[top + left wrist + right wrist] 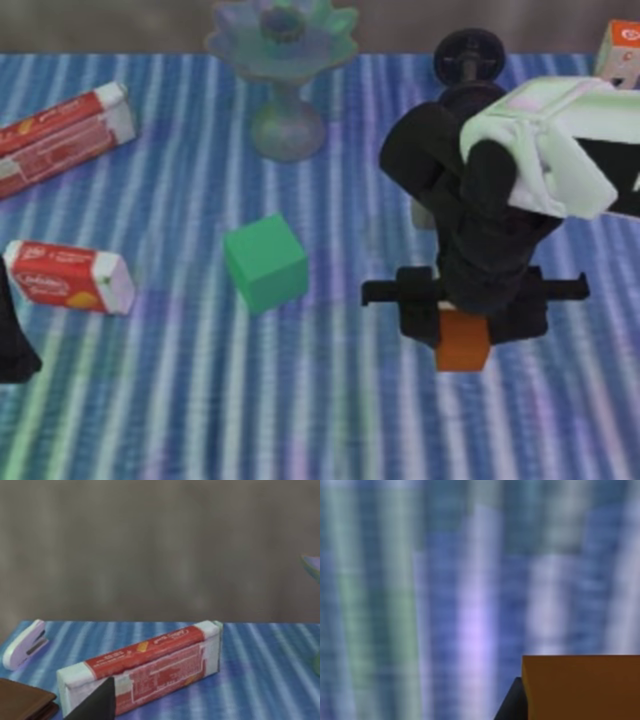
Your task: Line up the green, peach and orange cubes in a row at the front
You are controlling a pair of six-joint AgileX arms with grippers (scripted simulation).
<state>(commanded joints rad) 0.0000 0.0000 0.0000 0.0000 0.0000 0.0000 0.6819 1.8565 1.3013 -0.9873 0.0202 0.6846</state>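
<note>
The large green cube (265, 262) sits on the striped blue cloth, left of centre. To its right, toward the front, the small orange cube (463, 345) is between the black fingers of my right gripper (463, 325), which is shut on it. In the right wrist view the orange cube (580, 687) fills the corner, with one dark finger (512, 707) pressed against its side. The peach cube is hidden. My left gripper (12, 345) is parked at the table's left edge, and one of its fingers (97, 702) shows, set far to one side.
Two red-and-white boxes (60, 128) (70, 277) lie at the left. A pale flower-shaped stand (285, 70) and a dark round object (468, 55) are at the back, with a printed carton (618, 52) at the back right. A white stapler (25, 642) and a brown wallet (22, 700) are near the left arm.
</note>
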